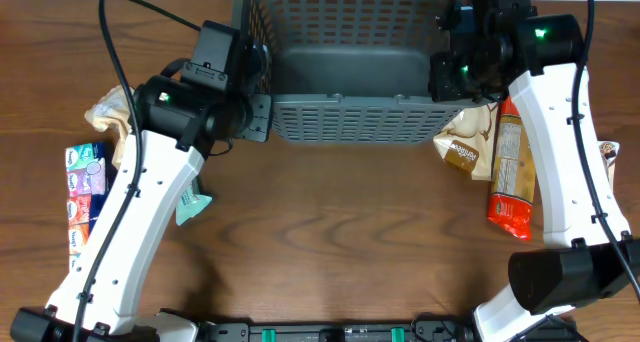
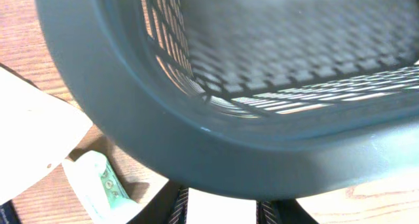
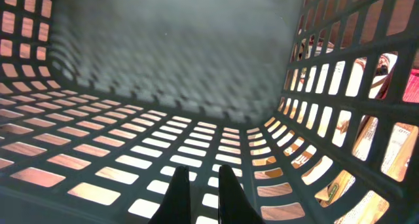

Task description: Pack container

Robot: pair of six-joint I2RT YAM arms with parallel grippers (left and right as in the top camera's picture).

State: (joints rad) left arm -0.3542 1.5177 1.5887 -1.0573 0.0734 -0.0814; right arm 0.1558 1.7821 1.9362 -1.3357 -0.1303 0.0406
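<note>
The container (image 1: 340,117) sits at the far middle of the tabletop (image 1: 340,242). The right claw (image 3: 203,183) is inside it near its right wall, clenched on nothing. The left claw (image 1: 257,110) is at its near left corner, and I cannot tell whether it grips. A red snack pack (image 1: 510,177) lies just to the right.

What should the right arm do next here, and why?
Probably lift the right gripper up out of the container and toward a snack. It is shut on nothing inside, the container looks empty, and the tan bag lies outside on the table, just by the container's right corner.
</note>
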